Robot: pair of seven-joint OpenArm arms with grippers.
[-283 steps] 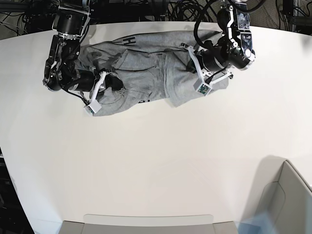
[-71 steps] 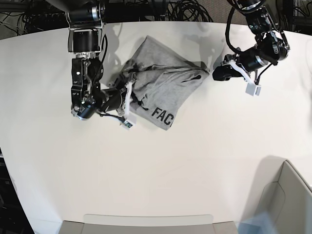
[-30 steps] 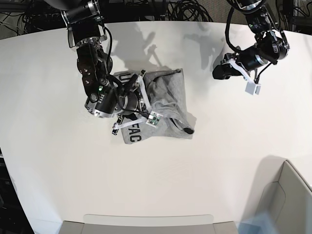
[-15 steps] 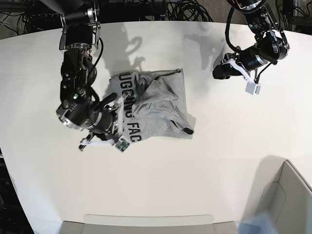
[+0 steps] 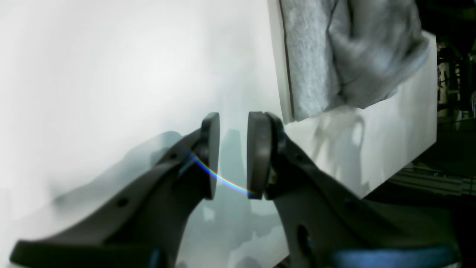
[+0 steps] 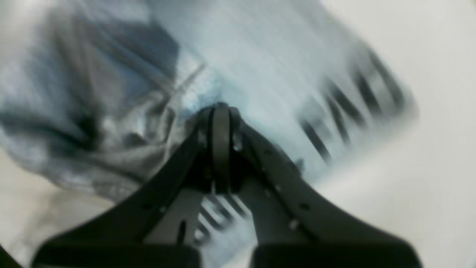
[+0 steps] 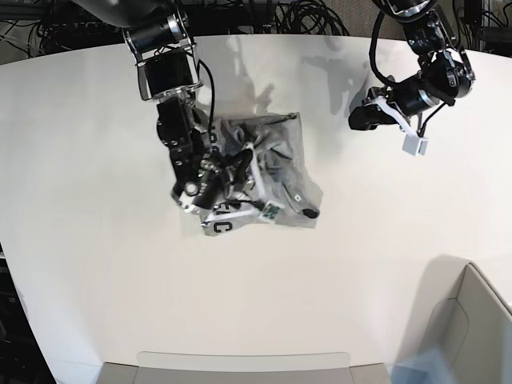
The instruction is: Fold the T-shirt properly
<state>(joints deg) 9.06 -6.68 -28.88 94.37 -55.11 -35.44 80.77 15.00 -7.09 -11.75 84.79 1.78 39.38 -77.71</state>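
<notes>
The heather-grey T-shirt [image 7: 280, 172] lies bunched in the middle of the white table [image 7: 120, 280], with black lettering showing at its near-left corner [image 7: 220, 226]. My right gripper [image 7: 240, 170] is above the shirt's left part. In the blurred right wrist view its jaws [image 6: 221, 117] are shut, and creases of the T-shirt [image 6: 122, 111] run into the tips. My left gripper [image 7: 358, 120] hangs over bare table to the right of the shirt. It stands open [image 5: 233, 154] with nothing between its pads, and the T-shirt [image 5: 316, 63] shows ahead of it.
A grey bin [image 7: 480, 320] stands at the near right corner. A flat grey tray edge [image 7: 240, 362] runs along the front. Dark cables and frames [image 7: 304, 16] crowd behind the table's far edge.
My right arm has swung back from the lower left over the shirt. The lettered flap still lies spread out, and the shirt is about as bunched as before. The left arm is now still.
</notes>
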